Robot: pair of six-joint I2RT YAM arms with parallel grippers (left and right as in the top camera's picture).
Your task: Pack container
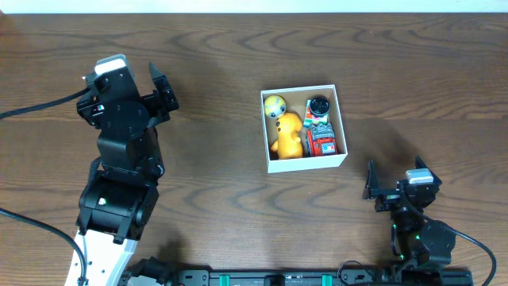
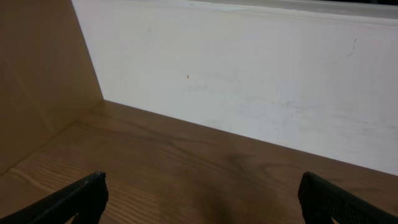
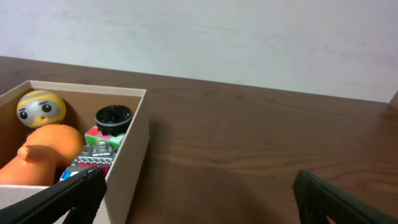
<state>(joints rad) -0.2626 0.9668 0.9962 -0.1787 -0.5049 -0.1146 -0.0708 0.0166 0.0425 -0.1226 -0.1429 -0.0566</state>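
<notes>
Small square white cardboard container [image 1: 309,164] sits on the dark brown wooden surface [image 1: 214,56], right of centre. Inside it: yellow ball with a painted face [image 1: 275,105], rounded orange figure [image 1: 289,135], black round cap [image 1: 319,106], red-and-green blocky toy [image 1: 321,137].

Right claw [image 1: 394,176]: near the container's lower right corner, not touching it; fingers spread wide, nothing between them.

Left claw [image 1: 164,89]: well apart at far left; fingers spread wide, empty.

Right wrist view shows the container [image 3: 134,168] side-on at left, with its contents visible over the rim. Left wrist view shows only wood grain, a pale wall [image 2: 249,81] and a tan panel [image 2: 37,81].
</notes>
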